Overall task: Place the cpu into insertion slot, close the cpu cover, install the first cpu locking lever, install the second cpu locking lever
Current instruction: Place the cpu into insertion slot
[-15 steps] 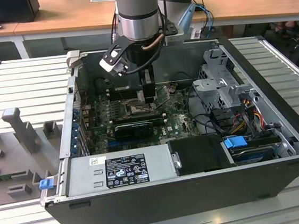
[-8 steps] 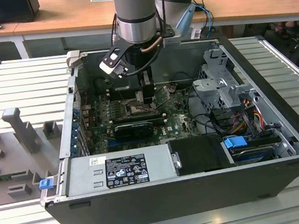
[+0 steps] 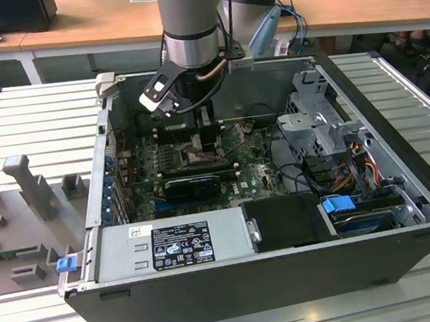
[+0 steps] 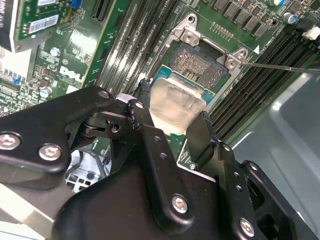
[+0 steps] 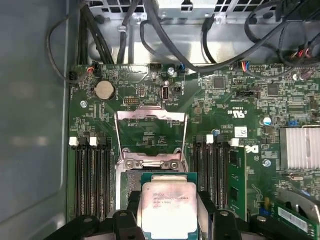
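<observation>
Gripper (image 4: 172, 114) sits nearest the lens in both wrist views, black body, screw heads showing. Jaws are clamped on the cpu (image 4: 176, 100), with the fingers (image 4: 145, 112) on two opposite edges and the silvery lid facing the cameras.

The cpu is over the slot (image 4: 200, 62) but offset. It covers the slot's near part, and the contact field past it is bare. Can't tell whether the cpu touches the slot or hangs just above it.

A lever (image 4: 280, 66), a thin wire rod, runs off from the slot's corner across the RAM slots (image 4: 260, 90). Can't tell whether it is raised or flat.

First wrist view shows the same grip: gripper (image 5: 169, 222) on the cpu (image 5: 167, 207), green substrate edge visible round the lid. The slot (image 5: 126, 184) shows beside and beyond the chip.

The cover (image 5: 150, 116) is open, swung up off the slot and hinged at the slot's far edge. The board (image 5: 225, 95) shows through its window.

RAM slots (image 5: 92, 175) flank the slot on both sides. Beyond the cover are a coin cell (image 5: 105, 90) and cables (image 5: 150, 30) by the case wall. A heatsink (image 5: 300, 147) sits well off to one side.

Exterior view: the arm (image 3: 189, 25) drops into the open case (image 3: 289, 276), with the gripper (image 3: 209, 138) low over the board (image 3: 255, 176), mid-case. The PSU (image 3: 173, 242) lies along the near wall, and the drive cage (image 3: 322, 119) is on the exterior view's right. The case lies on a slatted table (image 3: 34, 118).
</observation>
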You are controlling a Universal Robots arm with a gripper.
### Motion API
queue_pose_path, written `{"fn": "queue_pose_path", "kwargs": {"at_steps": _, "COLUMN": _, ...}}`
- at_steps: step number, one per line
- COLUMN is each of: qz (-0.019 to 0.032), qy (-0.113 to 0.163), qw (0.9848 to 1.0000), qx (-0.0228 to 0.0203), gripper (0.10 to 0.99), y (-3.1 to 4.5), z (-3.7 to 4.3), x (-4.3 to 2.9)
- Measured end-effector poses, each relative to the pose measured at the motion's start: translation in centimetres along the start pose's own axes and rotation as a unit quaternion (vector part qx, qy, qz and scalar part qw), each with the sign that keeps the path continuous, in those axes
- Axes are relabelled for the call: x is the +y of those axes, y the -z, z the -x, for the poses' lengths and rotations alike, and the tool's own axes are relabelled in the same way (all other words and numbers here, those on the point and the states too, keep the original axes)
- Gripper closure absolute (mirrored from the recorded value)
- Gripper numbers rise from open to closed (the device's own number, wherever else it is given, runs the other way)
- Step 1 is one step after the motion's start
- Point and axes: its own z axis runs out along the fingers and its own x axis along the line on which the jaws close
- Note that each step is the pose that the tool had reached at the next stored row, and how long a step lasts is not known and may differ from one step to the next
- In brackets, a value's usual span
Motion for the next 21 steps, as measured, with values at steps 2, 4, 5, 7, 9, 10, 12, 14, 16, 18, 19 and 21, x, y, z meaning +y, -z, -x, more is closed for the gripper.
{"fn": "queue_pose_path", "kwargs": {"at_steps": 2, "qz": 0.0, "qy": 0.0, "qw": 1.0, "qx": 0.0, "gripper": 0.557, "y": -0.29, "z": -0.07, "x": -0.04}}
{"fn": "queue_pose_path", "kwargs": {"at_steps": 4, "qz": 0.0, "qy": 0.0, "qw": 1.0, "qx": 0.0, "gripper": 0.557, "y": -0.66, "z": -0.1, "x": -0.08}}
{"fn": "queue_pose_path", "kwargs": {"at_steps": 5, "qz": 0.0, "qy": 0.0, "qw": 1.0, "qx": 0.0, "gripper": 0.557, "y": -0.79, "z": -0.1, "x": -0.1}}
{"fn": "queue_pose_path", "kwargs": {"at_steps": 7, "qz": 0.0, "qy": 0.0, "qw": 1.0, "qx": 0.0, "gripper": 0.557, "y": -1.06, "z": -0.09, "x": -0.12}}
{"fn": "queue_pose_path", "kwargs": {"at_steps": 9, "qz": 0.0, "qy": 0.0, "qw": 1.0, "qx": 0.0, "gripper": 0.557, "y": -1.82, "z": -0.21, "x": -0.19}}
{"fn": "queue_pose_path", "kwargs": {"at_steps": 10, "qz": 0.0, "qy": 0.0, "qw": 1.0, "qx": -0.0001, "gripper": 0.557, "y": -2.06, "z": -0.27, "x": -0.21}}
{"fn": "queue_pose_path", "kwargs": {"at_steps": 12, "qz": 0.0, "qy": 0.0, "qw": 1.0, "qx": -0.0001, "gripper": 0.557, "y": -2.2, "z": -0.3, "x": -0.28}}
{"fn": "queue_pose_path", "kwargs": {"at_steps": 14, "qz": -0.0001, "qy": 0.0, "qw": 1.0, "qx": -0.0002, "gripper": 0.557, "y": -2.2, "z": -0.33, "x": -0.36}}
{"fn": "queue_pose_path", "kwargs": {"at_steps": 16, "qz": 0.0, "qy": 0.0, "qw": 1.0, "qx": -0.0001, "gripper": 0.557, "y": -2.21, "z": -0.37, "x": -0.41}}
{"fn": "queue_pose_path", "kwargs": {"at_steps": 18, "qz": 0.0, "qy": 0.0, "qw": 1.0, "qx": -0.0001, "gripper": 0.557, "y": -2.2, "z": -0.41, "x": -0.47}}
{"fn": "queue_pose_path", "kwargs": {"at_steps": 19, "qz": 0.0, "qy": 0.0, "qw": 1.0, "qx": -0.0001, "gripper": 0.557, "y": -2.19, "z": -0.42, "x": -0.54}}
{"fn": "queue_pose_path", "kwargs": {"at_steps": 21, "qz": 0.0, "qy": 0.0, "qw": 1.0, "qx": -0.0001, "gripper": 0.557, "y": -2.18, "z": -0.46, "x": -0.71}}
